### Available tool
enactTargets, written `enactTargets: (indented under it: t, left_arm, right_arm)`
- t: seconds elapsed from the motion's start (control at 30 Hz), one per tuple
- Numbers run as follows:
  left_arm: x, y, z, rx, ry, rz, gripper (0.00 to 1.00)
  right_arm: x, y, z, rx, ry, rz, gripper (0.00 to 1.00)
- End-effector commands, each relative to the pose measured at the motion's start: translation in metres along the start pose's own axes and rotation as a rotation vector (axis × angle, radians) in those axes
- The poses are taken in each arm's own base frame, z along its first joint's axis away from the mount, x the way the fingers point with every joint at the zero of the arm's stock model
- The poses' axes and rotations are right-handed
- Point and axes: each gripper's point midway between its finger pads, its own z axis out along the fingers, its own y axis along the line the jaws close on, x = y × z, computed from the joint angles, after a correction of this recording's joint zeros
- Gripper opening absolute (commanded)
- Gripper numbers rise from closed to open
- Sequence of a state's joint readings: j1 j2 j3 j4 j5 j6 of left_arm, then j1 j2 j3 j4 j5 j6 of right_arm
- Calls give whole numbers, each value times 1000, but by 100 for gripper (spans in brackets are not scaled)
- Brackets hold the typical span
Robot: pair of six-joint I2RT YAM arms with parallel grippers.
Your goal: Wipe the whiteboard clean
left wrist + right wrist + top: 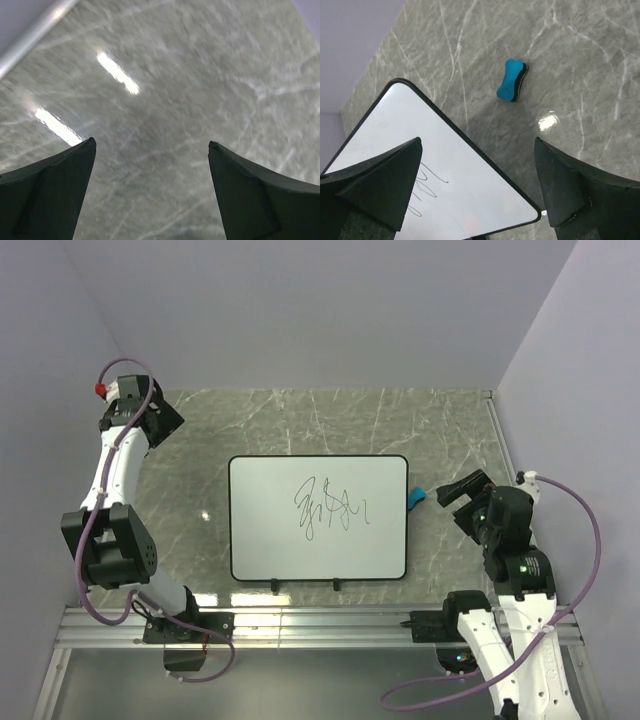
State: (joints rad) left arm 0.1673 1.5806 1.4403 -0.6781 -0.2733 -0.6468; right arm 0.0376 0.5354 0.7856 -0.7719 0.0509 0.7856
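1. Right gripper [479,150]: jaws spread wide and empty. The blue eraser [512,80] lies ahead of them, just beside the board's edge.
2. Left gripper [150,150]: jaws wide and empty, with only marble table [200,75] beneath.
3. Whiteboard [270,530]: stands tilted between the arms, below and left of the right jaws, with a black scribble [330,505] near its centre. It is probably stiff, light and slick, so it is best steadied at the rim.

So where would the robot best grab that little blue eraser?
Probably across its narrow waist, from above with the open right gripper: the eraser is bone-shaped, pinched in the middle, and lies free on the table beside the whiteboard.
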Motion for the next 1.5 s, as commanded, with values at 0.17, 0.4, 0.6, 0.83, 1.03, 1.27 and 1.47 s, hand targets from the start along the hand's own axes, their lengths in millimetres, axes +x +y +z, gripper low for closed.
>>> enactTargets:
  t: [0.17, 0.4, 0.6, 0.83, 1.03, 1.27, 1.47]
  left_arm:
    - [51, -17, -34, 287, 168, 46, 99]
    - [74, -15, -45, 319, 219, 79, 99]
    - [71, -14, -56, 334, 180, 140, 95]
    - [80, -19, -58, 376, 186, 131, 91]
    - [91, -13, -51, 361, 201, 146, 87]
    - [94, -9, -50, 357, 193, 151, 86]
    - [93, -7, -49, 344, 189, 158, 86]
  right_arm:
    - [-22, 37, 15, 29, 61, 39, 100]
    - [25, 37, 70, 219, 456, 39, 92]
    - [49, 8, 114, 368, 517, 69, 88]
    - [65, -12, 148, 463, 562, 41, 87]
    - [77, -21, 177, 494, 608, 37, 86]
    - [82, -25, 204, 515, 617, 27, 85]
    - [83, -45, 214, 587, 602, -18, 79]
